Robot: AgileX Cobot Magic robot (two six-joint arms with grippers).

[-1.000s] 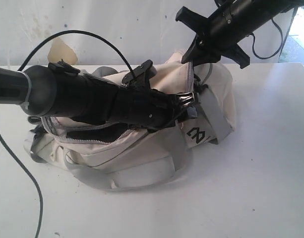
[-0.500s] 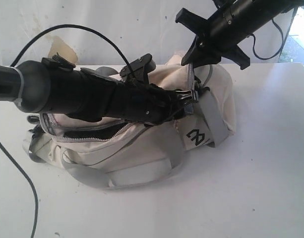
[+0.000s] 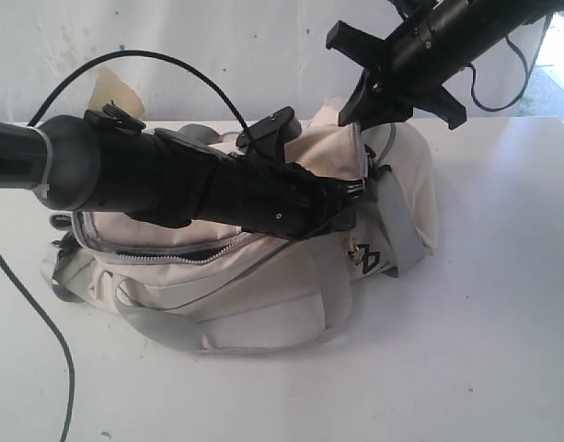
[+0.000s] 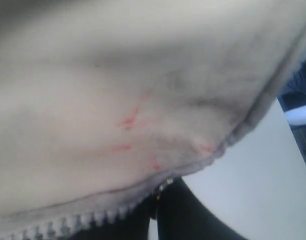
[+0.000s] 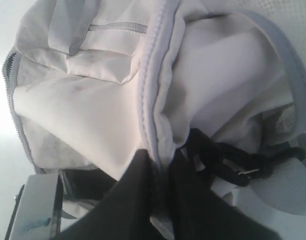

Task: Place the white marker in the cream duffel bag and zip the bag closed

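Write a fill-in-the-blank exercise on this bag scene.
The bag sits on a white ____. Its zipper is partly ____, showing a dark gap. The right gripper pinches the bag's ____ edge trim.
Missing words: table; open; grey.
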